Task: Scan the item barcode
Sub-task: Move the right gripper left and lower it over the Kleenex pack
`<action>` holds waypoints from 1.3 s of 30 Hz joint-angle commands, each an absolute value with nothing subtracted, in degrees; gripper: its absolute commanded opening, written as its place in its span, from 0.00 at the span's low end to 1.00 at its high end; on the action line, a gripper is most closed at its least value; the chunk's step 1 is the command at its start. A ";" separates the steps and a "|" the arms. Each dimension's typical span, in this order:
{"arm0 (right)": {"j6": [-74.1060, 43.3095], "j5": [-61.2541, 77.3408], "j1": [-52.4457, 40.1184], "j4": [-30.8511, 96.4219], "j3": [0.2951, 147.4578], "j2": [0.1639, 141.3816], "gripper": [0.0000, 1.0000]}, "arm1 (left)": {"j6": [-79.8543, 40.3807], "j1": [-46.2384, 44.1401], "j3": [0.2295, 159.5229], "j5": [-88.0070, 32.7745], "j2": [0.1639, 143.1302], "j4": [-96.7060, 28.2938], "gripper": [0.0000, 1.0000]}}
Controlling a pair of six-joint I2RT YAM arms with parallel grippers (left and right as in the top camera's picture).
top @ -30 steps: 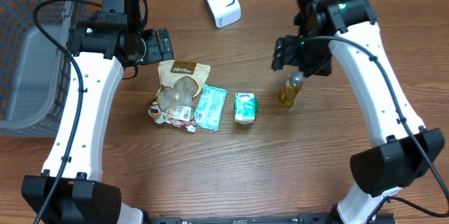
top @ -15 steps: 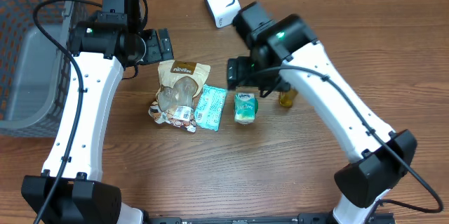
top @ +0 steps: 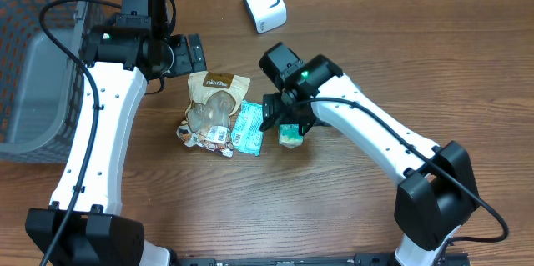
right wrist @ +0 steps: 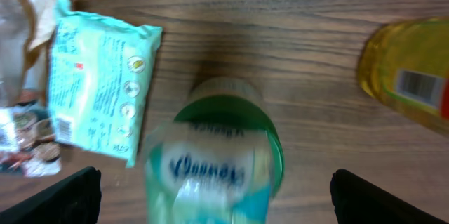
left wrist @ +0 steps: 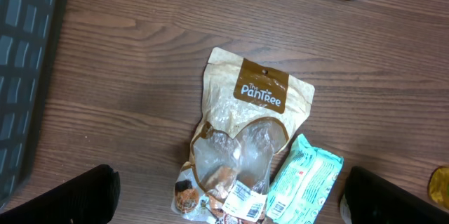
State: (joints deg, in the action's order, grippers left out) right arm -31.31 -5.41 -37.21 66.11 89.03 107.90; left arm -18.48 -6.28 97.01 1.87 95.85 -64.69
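Claw check: right claw wide apart, empty, over green pack on desk, frame centre; left claw wide, empty. Best: drop straight, pinch pack sides, miss pouch frame-left of it, keep barcode exposed for scanner, frame top.

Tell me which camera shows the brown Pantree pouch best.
Left wrist view: the Pantree pouch lies large mid-frame, logo readable, with white labels showing at its lower end. Overhead shows it whole but small, its text barely legible. Right wrist catches only a sliver at the left edge.
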 commanded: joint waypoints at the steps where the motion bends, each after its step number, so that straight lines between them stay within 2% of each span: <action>1: -31.48 -6.44 -37.23 62.70 84.88 106.85 1.00 | -18.85 -6.39 97.54 1.45 96.01 -64.49 1.00; 6: -31.07 -6.68 -37.21 54.98 78.61 106.85 1.00 | -18.85 -6.39 97.54 1.45 96.01 -64.49 1.00; 8: -31.09 -7.44 -37.10 53.28 77.21 106.85 0.96 | -18.85 -6.39 97.54 1.45 96.01 -64.49 1.00; 12: -31.07 -11.25 -36.99 53.52 77.17 106.83 0.79 | -18.85 -6.39 97.54 1.45 96.01 -64.49 1.00; 15: -31.07 -13.32 -36.88 53.65 77.21 106.83 0.71 | -18.85 -6.39 97.54 1.48 96.01 -64.49 1.00; 20: -31.05 -17.54 -36.60 53.84 77.21 106.83 0.68 | -18.85 -6.39 97.54 1.45 96.01 -64.49 1.00; 32: -22.20 -18.39 -33.74 52.58 77.28 106.83 0.70 | -18.85 -6.39 97.54 1.45 96.01 -64.49 1.00; 35: -22.20 -18.37 -33.39 52.75 77.49 106.83 0.92 | -18.85 -6.39 97.54 1.45 96.01 -64.49 1.00; 37: -22.17 -18.39 -33.34 53.49 78.39 106.83 0.98 | -18.85 -6.39 97.54 1.45 96.01 -64.49 1.00; 39: -22.20 -18.39 -33.34 55.11 80.20 106.83 1.00 | -18.85 -6.39 97.54 1.45 96.01 -64.49 1.00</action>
